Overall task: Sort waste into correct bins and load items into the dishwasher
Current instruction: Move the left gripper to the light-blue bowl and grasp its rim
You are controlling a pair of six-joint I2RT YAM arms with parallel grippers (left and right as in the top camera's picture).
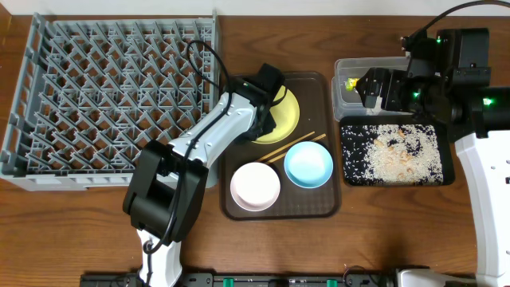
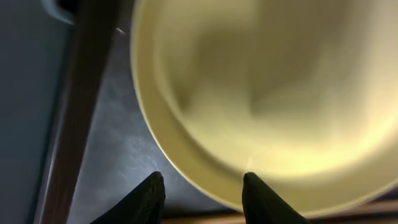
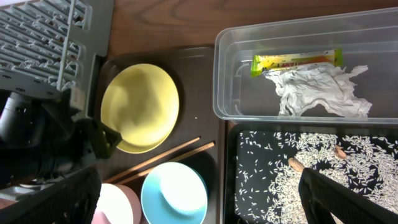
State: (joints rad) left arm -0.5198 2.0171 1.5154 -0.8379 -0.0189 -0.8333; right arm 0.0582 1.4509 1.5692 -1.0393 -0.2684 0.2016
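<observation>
Pegs in upright rows were seen across the grey dish rack (image 1: pixel 96 88), which was set on the left of the wooden counter (image 1: pixel 72 231). Just to its right, the left arm (image 1: pixel 207 135) was extended over the brown serving tray (image 1: pixel 319 201). The left gripper (image 1: pixel 267 119) was positioned at the left edge of the yellow plate (image 1: pixel 288 112), which lay at the back of that tray. In the left wrist view its fingers (image 2: pixel 152 196) were held partly apart, with the plate's rim crossing the gap between them; no firm pinch on the rim could be made out.

In front of the plate the wooden chopsticks (image 1: pixel 296 147) were laid slantwise. The white bowl (image 1: pixel 255 186) was at the front left, and the light blue bowl (image 1: pixel 308 164) was just to its right.

Right of the serving tray, the clear plastic tub (image 1: pixel 341 104) was placed at the back and the black tray (image 1: pixel 345 177) directly in front of it. The green-and-orange snack wrapper (image 3: pixel 295 61) and the crumpled white paper (image 3: pixel 320 93) were contained in the tub. White rice scraps (image 1: pixel 394 147) were scattered across the black tray. The right gripper (image 1: pixel 373 86) was held above the tub, its fingers (image 3: pixel 336 199) spread wide with nothing caught between them.
</observation>
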